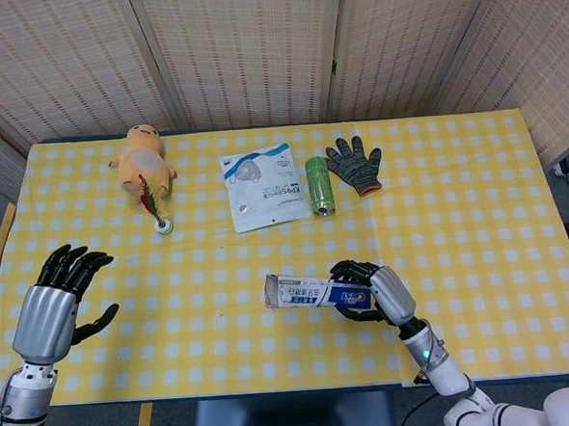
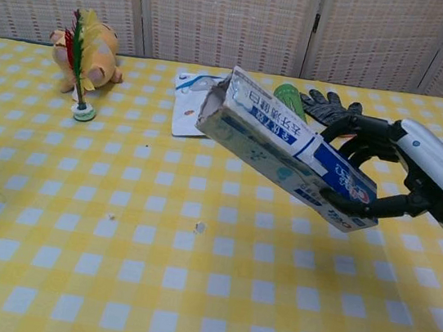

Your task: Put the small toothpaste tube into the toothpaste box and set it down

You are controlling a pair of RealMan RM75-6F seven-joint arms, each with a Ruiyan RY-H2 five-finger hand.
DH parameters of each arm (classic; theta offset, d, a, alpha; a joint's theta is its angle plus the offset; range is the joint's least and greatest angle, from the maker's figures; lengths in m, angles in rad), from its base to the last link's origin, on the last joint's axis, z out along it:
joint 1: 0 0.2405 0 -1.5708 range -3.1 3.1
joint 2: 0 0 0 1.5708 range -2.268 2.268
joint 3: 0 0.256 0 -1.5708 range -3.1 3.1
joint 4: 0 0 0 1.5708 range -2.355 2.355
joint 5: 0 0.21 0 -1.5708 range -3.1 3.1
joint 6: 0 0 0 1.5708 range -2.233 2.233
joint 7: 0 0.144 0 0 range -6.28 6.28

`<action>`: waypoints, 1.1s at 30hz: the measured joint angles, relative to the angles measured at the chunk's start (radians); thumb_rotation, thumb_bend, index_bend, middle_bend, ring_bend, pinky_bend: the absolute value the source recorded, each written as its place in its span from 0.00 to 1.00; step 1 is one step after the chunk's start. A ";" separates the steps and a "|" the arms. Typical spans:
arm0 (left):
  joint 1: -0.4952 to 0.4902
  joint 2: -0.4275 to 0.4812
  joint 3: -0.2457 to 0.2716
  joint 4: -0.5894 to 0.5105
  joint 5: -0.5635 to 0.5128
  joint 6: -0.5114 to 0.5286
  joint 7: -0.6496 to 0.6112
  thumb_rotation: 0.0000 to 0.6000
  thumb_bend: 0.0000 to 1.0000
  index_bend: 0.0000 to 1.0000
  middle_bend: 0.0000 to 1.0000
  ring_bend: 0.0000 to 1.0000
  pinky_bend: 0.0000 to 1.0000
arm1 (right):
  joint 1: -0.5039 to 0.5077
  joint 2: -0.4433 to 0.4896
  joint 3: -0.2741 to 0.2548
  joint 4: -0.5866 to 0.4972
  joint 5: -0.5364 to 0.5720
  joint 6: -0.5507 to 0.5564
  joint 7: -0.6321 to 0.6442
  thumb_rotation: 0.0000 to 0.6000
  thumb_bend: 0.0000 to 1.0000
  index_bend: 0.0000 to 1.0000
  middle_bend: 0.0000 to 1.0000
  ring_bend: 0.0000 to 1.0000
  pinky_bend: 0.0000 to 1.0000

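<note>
Toothpaste box hung above the table's near half in my right hand's grip, unset; my left hand hovered empty, fingers spread.
</note>
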 measured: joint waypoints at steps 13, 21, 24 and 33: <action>0.024 -0.026 0.021 0.082 -0.073 -0.045 -0.004 1.00 0.23 0.12 0.04 0.00 0.00 | -0.026 -0.028 -0.032 0.166 0.026 -0.086 -0.026 1.00 0.31 0.47 0.35 0.43 0.47; 0.028 -0.028 0.025 0.080 -0.090 -0.058 0.011 1.00 0.23 0.11 0.04 0.00 0.00 | -0.011 -0.047 -0.054 0.220 0.008 -0.125 0.013 1.00 0.31 0.00 0.01 0.15 0.25; 0.032 -0.021 0.030 0.072 -0.096 -0.063 0.012 1.00 0.23 0.10 0.04 0.00 0.00 | -0.010 -0.017 -0.057 0.183 0.001 -0.119 -0.003 1.00 0.31 0.00 0.00 0.09 0.18; 0.074 0.021 0.077 0.035 -0.134 -0.087 0.053 1.00 0.23 0.10 0.04 0.00 0.00 | -0.042 0.173 -0.075 -0.052 -0.019 -0.060 -0.124 1.00 0.31 0.00 0.00 0.01 0.05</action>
